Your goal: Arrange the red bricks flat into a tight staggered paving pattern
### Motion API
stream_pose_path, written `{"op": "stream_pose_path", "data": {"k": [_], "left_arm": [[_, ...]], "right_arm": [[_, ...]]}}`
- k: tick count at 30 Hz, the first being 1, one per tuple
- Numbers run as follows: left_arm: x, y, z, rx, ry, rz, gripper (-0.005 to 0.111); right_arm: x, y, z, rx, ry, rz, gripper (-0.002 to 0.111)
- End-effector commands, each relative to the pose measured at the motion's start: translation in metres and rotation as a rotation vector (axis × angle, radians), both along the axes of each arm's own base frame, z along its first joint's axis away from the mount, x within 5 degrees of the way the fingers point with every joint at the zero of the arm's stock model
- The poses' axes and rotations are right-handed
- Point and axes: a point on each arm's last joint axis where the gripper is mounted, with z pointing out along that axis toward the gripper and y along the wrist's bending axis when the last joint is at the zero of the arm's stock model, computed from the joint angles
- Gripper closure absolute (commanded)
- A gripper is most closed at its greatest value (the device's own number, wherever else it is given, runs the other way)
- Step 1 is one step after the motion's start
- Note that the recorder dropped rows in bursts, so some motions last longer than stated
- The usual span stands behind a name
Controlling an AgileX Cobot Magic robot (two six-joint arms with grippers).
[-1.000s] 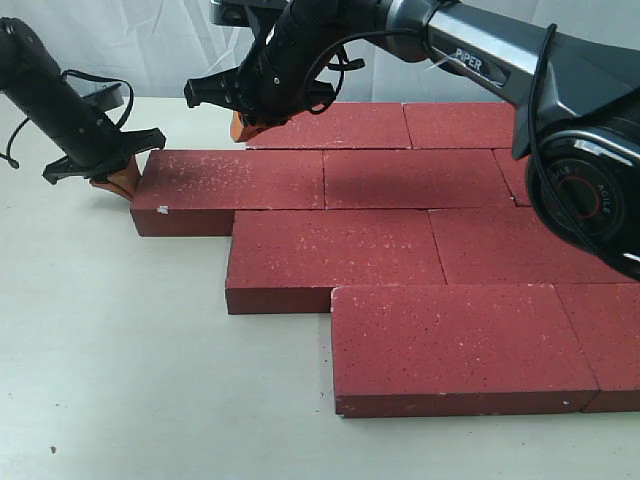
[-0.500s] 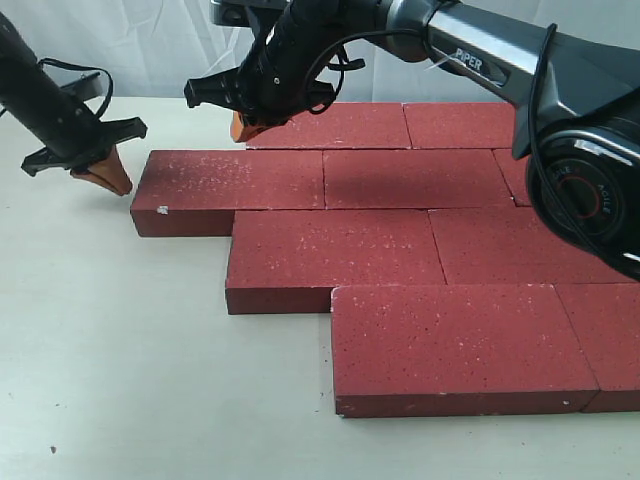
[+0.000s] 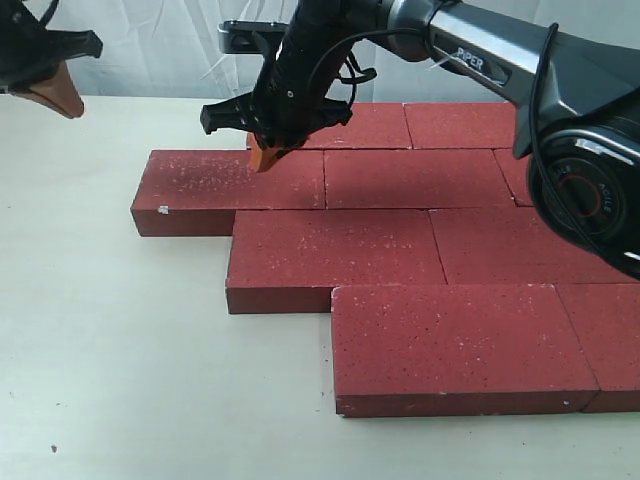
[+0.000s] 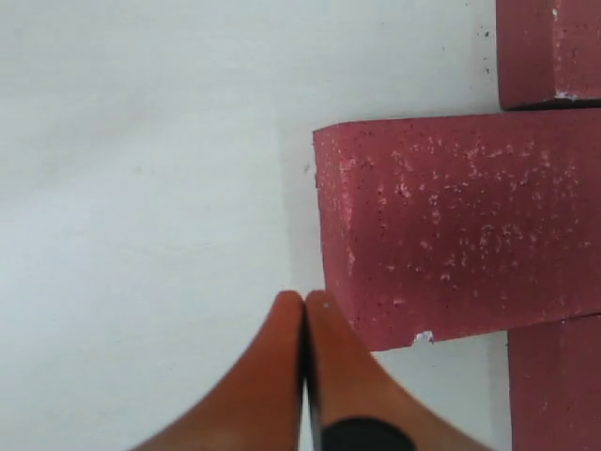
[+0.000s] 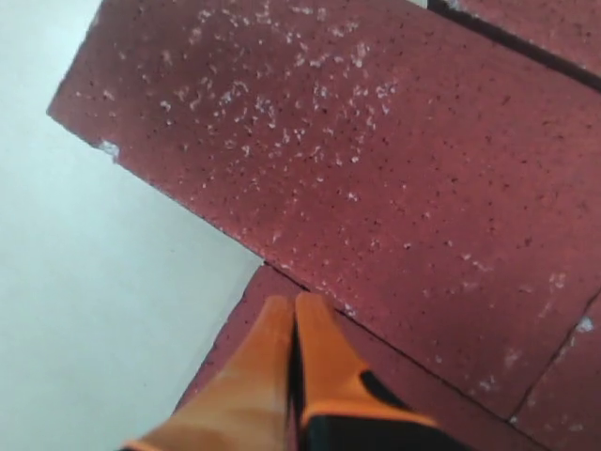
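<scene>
Several red bricks (image 3: 410, 180) lie flat in staggered rows on the white table (image 3: 110, 350), stepping back from the front row (image 3: 460, 345) to the far row (image 3: 365, 125). My right gripper (image 3: 264, 160) is shut with nothing in it, its orange fingers hovering over the seam between the leftmost brick and the row in front of it. The right wrist view has that gripper (image 5: 294, 303) above the same seam beside the speckled brick (image 5: 357, 160). At the far left my left gripper (image 3: 62, 100) is raised and shut, empty. In its wrist view the gripper (image 4: 304, 299) hangs off the end of a brick (image 4: 460, 244).
The right arm's large black base joint (image 3: 590, 190) overhangs the bricks at the right. Bare table stretches left of and in front of the bricks. A white backdrop (image 3: 150, 50) closes off the far side.
My left gripper has pulled away from the leftmost brick's end, up and to the left. My right gripper has come down and forward from the far row's left end onto the seam.
</scene>
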Motion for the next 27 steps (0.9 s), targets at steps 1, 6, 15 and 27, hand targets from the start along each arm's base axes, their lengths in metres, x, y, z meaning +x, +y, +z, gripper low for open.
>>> {"op": "stream_pose_path", "data": {"k": [1,6,15,27], "left_arm": [[-0.017,-0.01,0.035,0.084,-0.061,-0.01,0.107],[-0.036,-0.028,0.054,0.13,-0.131,-0.019,0.107],[-0.073,-0.044,0.056,0.156,-0.181,-0.03,0.107],[-0.119,-0.038,0.052,0.181,-0.257,-0.009,0.107]], "right_arm": [[0.0,-0.005,0.007,-0.006,0.0,-0.006,0.109],[-0.003,-0.006,0.006,-0.013,0.052,-0.023,0.109],[-0.005,-0.005,0.011,0.002,0.059,-0.039,0.109],[-0.005,-0.016,0.039,0.039,0.033,-0.1,0.109]]}}
